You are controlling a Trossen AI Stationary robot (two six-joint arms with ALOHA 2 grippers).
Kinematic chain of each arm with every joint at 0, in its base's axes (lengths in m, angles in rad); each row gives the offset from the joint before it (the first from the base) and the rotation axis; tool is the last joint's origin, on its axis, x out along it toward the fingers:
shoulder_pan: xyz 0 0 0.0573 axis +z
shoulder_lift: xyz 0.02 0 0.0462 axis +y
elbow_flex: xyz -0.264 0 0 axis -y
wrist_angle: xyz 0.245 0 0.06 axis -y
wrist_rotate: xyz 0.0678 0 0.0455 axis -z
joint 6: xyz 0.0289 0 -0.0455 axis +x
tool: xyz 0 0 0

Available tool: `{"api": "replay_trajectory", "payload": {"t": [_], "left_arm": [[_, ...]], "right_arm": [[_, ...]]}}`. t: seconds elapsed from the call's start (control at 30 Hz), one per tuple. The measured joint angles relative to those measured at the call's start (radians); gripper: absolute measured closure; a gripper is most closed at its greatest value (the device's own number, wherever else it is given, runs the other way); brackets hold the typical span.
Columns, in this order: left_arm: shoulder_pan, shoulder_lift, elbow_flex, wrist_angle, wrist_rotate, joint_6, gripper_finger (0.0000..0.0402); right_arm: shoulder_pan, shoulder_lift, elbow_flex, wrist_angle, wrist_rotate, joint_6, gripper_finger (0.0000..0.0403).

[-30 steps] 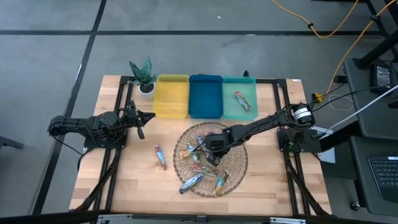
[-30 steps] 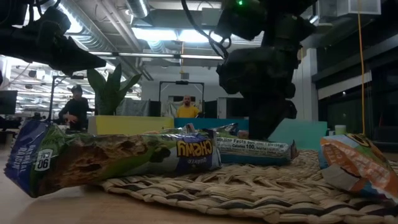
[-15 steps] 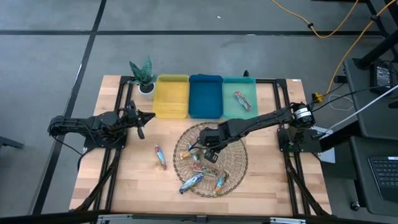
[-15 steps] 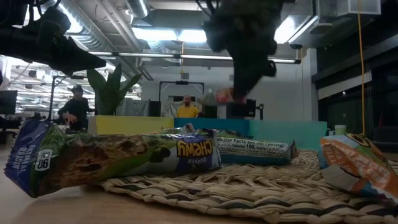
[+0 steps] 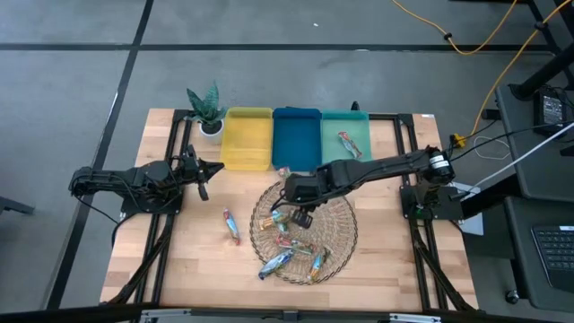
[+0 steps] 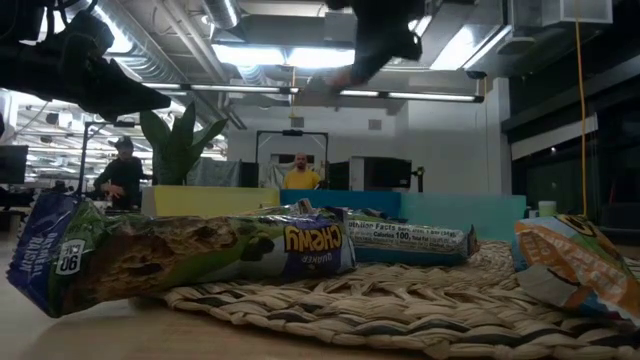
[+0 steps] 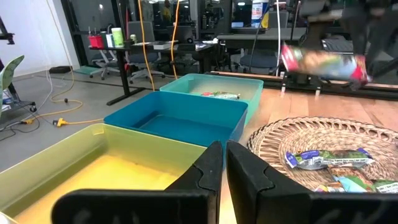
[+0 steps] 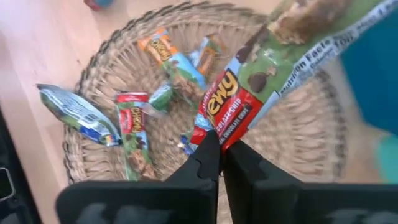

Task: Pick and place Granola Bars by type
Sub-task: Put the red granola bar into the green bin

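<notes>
My right gripper (image 8: 219,143) hangs over the far left part of the round woven basket (image 5: 334,240), shut on a red and green granola bar (image 8: 273,56). The left wrist view shows this bar (image 7: 320,62) in the air above the basket. Several more bars (image 8: 134,127) lie in the basket. One bar (image 5: 231,224) lies on the table left of it, and another (image 5: 349,144) lies in the teal bin. My left gripper (image 7: 222,163) waits shut near the table's left side, beside the front left corner of the yellow bin (image 5: 247,139). My right gripper pinches the bar between its two fingers at the red end of the wrapper (image 8: 227,118). The fingers slant downward toward the basket. The bar is lifted clear and sticks out past the fingertips, its other end free in the air.
Yellow, blue (image 5: 297,137) and teal (image 5: 357,135) bins stand in a row along the far edge. A small potted plant (image 5: 207,108) stands left of the yellow bin. Bare wood lies left of and in front of the basket. People show in the room behind the table.
My right gripper has risen from the basket with the bar and moved toward the far left, toward the bins. The bar has come up off the pile and now hangs clear. In the low view the gripper has climbed to the picture's top.
</notes>
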Motion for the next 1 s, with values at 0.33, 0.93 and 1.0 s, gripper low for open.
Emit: {"api": "replay_trajectory", "payload": {"t": [0.33,0.93,1.0], "left_arm": [[0.000,0.000,0.000,0.000,0.000,0.000,0.0386],[0.000,0.000,0.000,0.000,0.000,0.000,0.0386],[0.000,0.000,0.000,0.000,0.000,0.000,0.0386]], "right_arm": [[0.000,0.000,0.266,-0.216,0.162,-0.090,0.0389],[-0.102,-0.127,0.509,-0.491,0.303,-0.235,0.0390],[-0.117,-0.172,0.490,-0.488,0.317,-0.236,0.0390]]}}
